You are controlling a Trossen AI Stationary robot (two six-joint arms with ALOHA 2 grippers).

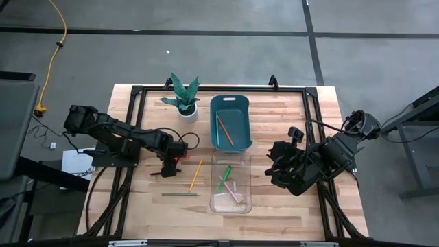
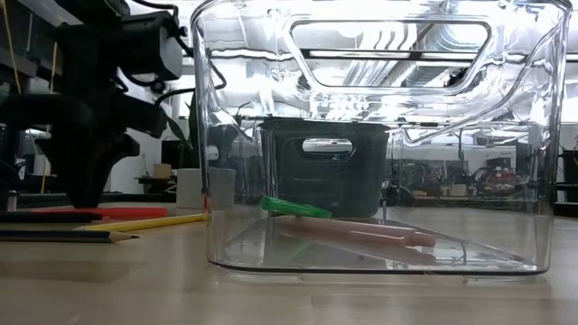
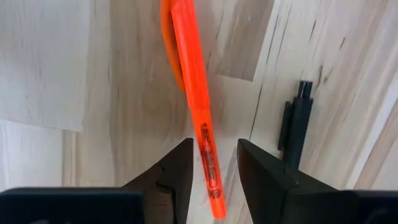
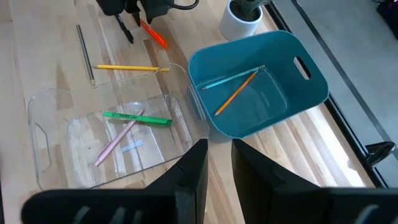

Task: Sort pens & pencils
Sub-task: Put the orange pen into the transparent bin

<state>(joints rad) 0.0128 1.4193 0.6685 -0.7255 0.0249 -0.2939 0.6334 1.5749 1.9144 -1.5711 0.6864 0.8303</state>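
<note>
The clear plastic bin [image 1: 230, 180] already holds a green pen [image 4: 137, 118] and a pink pen [image 4: 118, 142], and the teal plastic bin [image 1: 230, 121] two thin pencils [image 4: 236, 92]; a red-orange pen [image 3: 198, 112], a black pen [image 3: 297, 124], a yellow pencil [image 1: 196, 173] and a grey-brown pencil [image 1: 180, 194] are left on the wooden desk [image 1: 137, 206]. My left hand [image 3: 212, 177] hovers released over the red-orange pen, a finger either side, while my right hand [image 4: 217, 165] waits released beside the bins; the pen's dark print is too small to read

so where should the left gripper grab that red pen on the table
Grip the red pen across its barrel, near the middle, coming straight down from above. It lies flat on the table, and the left gripper is open, its fingers already on either side of the barrel.
</note>
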